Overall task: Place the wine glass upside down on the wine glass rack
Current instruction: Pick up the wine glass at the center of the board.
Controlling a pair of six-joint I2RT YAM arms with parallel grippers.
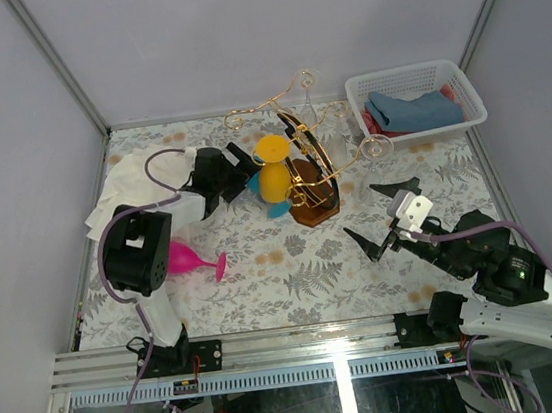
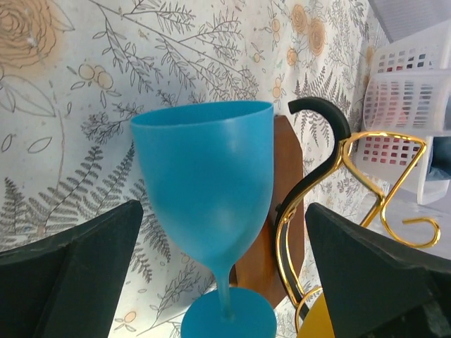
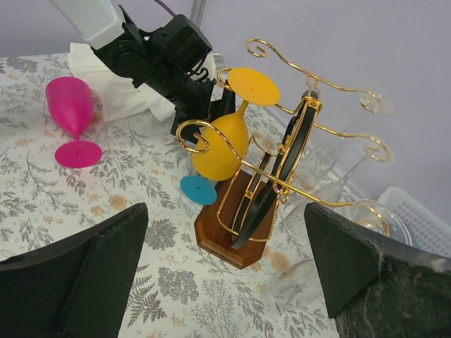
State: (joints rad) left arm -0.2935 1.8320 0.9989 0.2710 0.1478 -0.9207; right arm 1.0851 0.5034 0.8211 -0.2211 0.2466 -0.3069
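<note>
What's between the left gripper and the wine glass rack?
A blue wine glass, framed by the open left gripper, with the wine glass rack behind it, seen in the left wrist view.

Wine glass rack [image 1: 314,205] stands centre, basket [image 1: 403,73] behind-right, cloth [image 1: 137,178] back-left, spare glass [image 1: 192,260] front-left, on its side.

Nothing here can be read: no words, labels, brand marks or numbers on anything in view. The tabletop [image 1: 304,273] carries only a printed pattern of ferns and flowers, and any small marks on the robot's parts are too tiny and blurred to make out.
</note>
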